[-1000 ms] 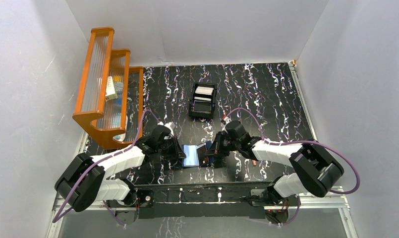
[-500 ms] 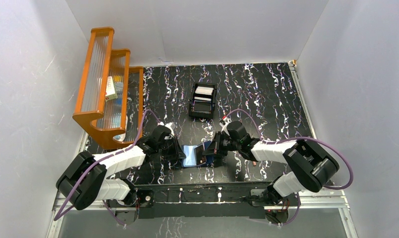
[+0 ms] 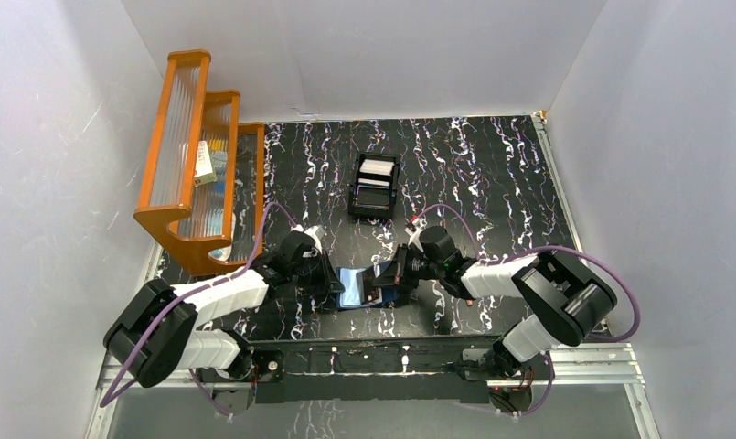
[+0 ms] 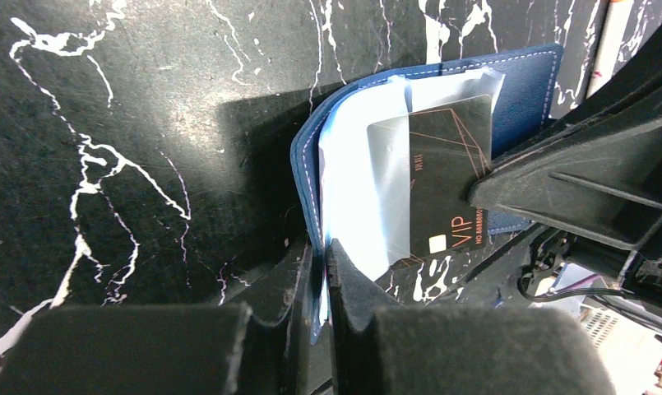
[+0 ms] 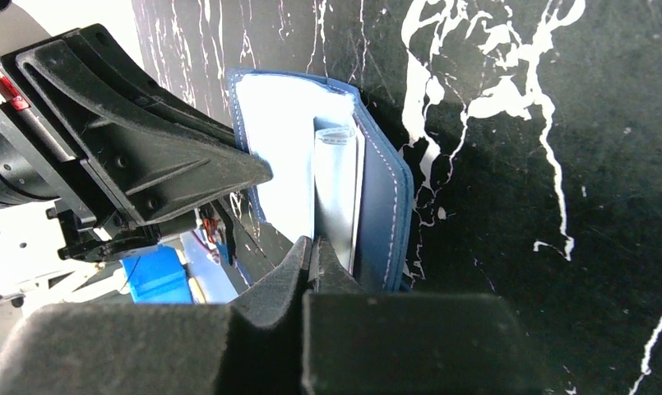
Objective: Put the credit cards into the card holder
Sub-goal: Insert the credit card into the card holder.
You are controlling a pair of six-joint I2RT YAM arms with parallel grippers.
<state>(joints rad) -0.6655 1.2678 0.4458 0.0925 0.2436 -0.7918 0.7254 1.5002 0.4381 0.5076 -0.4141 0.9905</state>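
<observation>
The card holder [image 4: 520,86] is standing half open at the middle of the table's [image 3: 492,165] near edge, between both arms. The left gripper [image 4: 319,267] is pinching its navy cover, fingers almost together. The right gripper [image 5: 313,247] is clamping tight on a dark credit card [image 4: 446,181] reading "VIP" in gold, its number line too small to read, and pressing it against the pale-blue inside.

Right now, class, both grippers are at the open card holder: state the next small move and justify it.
Probably the right gripper should slide the black VIP card a little deeper into the card holder pocket. The card looks only partly in, with much of it exposed, while the left gripper is shut on the holder's edge, bracing it.
</observation>
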